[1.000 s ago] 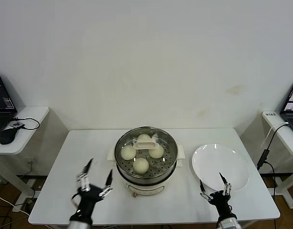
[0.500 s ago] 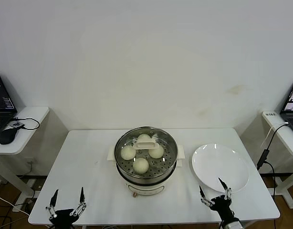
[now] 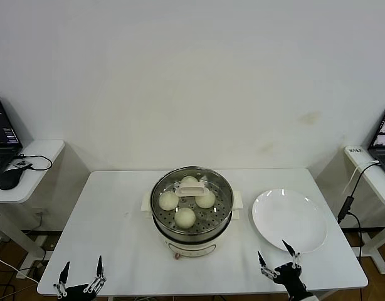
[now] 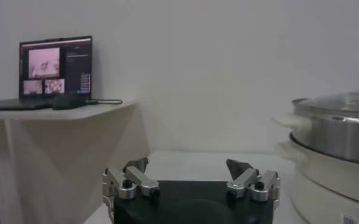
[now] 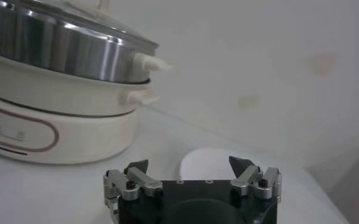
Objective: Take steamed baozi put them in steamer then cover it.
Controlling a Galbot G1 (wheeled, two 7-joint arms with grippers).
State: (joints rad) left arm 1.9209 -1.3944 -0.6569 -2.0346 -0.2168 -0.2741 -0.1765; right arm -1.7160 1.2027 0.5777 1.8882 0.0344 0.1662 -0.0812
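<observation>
Bright even head view, soft shadows, dim hazy wrist views, blurred backgrounds

Both arms were drawn back low at the near edge of the counter [image 3: 117,251], only their ends in the head view. The left tool [image 3: 81,283] sat at the near left corner, fingers pointing up and spread wide with nothing between them; its own wrist view showed the two fingertips [image 4: 135,165] far apart. The right tool [image 3: 279,264] sat near the right front edge, tilted slightly, its fingers likewise parted and empty. Neither tool touched anything. The two tools were well apart from each other.
</observation>
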